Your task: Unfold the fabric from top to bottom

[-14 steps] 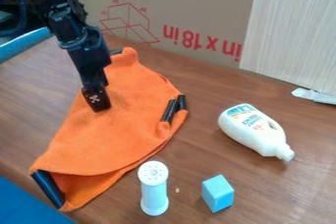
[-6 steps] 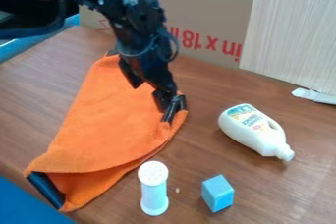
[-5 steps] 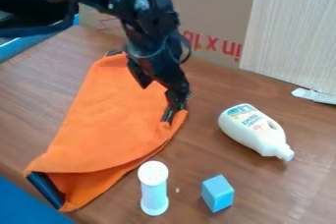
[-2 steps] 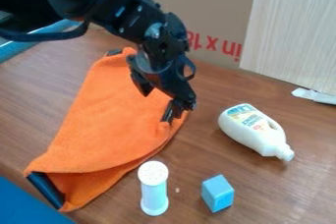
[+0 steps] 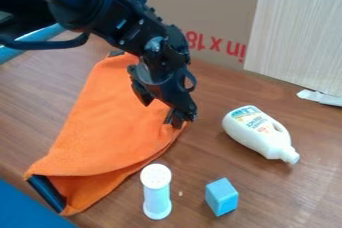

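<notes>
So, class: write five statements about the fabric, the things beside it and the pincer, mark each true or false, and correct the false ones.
1. The fabric is orange. True.
2. The white bottle stands upright. False: it lies on its side.
3. The shaker stands between the fabric and the blue block. True.
4. The pincer is over the bottle. False: it is at the fabric's right-hand side.
5. The blue block rests on the fabric. False: it rests on the table.

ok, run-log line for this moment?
jaws: open, at right edge of soft orange cloth | cloth: not fully unfolded | white plastic bottle: lying down
</notes>
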Robot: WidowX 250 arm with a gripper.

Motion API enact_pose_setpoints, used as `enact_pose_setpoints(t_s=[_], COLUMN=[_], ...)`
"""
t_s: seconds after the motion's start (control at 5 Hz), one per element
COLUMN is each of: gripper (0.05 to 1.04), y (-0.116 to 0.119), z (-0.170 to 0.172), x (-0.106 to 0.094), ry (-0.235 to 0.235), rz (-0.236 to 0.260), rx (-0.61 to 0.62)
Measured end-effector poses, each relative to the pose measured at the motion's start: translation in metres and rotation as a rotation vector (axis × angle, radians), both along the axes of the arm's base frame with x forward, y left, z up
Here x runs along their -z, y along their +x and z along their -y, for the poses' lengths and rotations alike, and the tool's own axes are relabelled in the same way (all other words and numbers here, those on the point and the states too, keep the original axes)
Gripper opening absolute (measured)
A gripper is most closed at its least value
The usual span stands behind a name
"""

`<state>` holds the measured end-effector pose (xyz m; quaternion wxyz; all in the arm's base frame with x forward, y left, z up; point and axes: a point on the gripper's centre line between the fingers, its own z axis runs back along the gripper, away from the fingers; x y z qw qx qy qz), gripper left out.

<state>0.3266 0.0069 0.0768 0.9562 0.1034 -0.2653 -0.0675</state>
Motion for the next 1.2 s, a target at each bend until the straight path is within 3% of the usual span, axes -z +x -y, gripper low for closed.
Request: enact_pose_setpoints(t_s=[0.4, 0.6, 0.8, 1.0, 1.2], gripper=[0.369, 0.146, 0.063, 0.052, 0.051], y=[-0.003, -0.003, -0.004, -0.005, -0.007], z=[-0.005, -0.005, -0.009, -0.014, -0.024], x=[0.006, 0.006, 0.007, -0.007, -0.031], ry=[-0.004, -0.016, -0.037, -0.060, -0.093], rz=[-0.009, -0.010, -0.017, 0.010, 0.076], rx=[-0.010, -0.010, -0.018, 0.000, 0.013])
